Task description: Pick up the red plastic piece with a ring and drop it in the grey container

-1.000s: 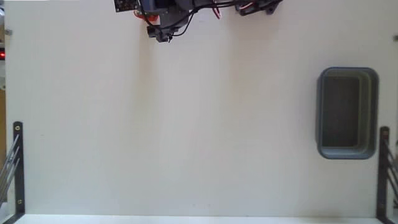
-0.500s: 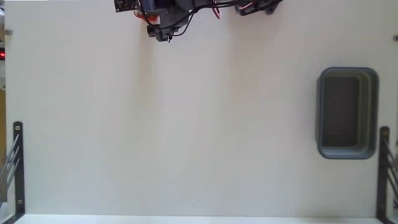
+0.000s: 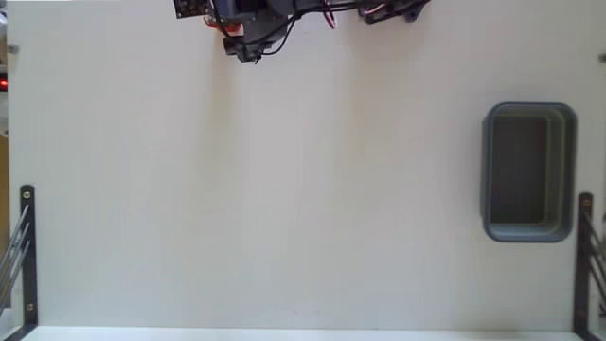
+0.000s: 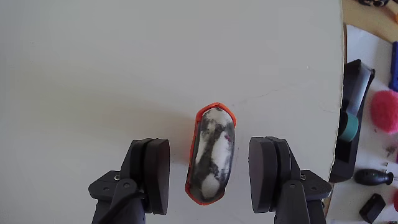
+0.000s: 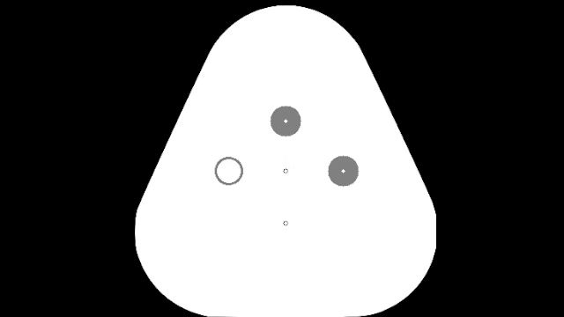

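In the wrist view the red plastic piece with a ring (image 4: 212, 155) lies on the white table, a red-orange rim around a pale, grey-mottled oval. My gripper (image 4: 211, 146) is open and straddles it, one black finger (image 4: 154, 174) on each side with a gap to the piece. In the fixed view the arm (image 3: 248, 28) reaches in at the top edge, left of centre, and the piece is too small to make out under it. The grey container (image 3: 530, 109) stands far off at the right side of the table, its dark inside showing nothing.
Black metal brackets stand at the lower left (image 3: 26, 251) and lower right (image 3: 584, 256) table edges in the fixed view. Past the table's edge in the wrist view are a black tape dispenser (image 4: 354, 118) and a pink fuzzy object (image 4: 384, 111).
The arm's tip has stayed in place at the top edge of the fixed view. The grey container has not moved.
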{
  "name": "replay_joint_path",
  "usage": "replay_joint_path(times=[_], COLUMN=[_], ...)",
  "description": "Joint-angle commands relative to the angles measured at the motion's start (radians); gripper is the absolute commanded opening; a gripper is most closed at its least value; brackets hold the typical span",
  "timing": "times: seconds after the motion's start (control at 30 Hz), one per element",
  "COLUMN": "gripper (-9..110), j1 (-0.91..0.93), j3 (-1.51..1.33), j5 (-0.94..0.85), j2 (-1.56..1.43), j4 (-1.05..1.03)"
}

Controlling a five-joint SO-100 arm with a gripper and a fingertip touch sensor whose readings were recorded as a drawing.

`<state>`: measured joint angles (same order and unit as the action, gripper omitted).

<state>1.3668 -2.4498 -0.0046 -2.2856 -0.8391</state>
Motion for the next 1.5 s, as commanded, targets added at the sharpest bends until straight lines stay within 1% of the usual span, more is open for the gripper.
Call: replay_joint_path(times=[0.0,1.47], gripper=[75,62], j1=[0.023,0.023], j3=[-0.004,-0.004], j5=[0.005,0.005], j2=[-0.043,-0.043], j4=[0.015,0.015])
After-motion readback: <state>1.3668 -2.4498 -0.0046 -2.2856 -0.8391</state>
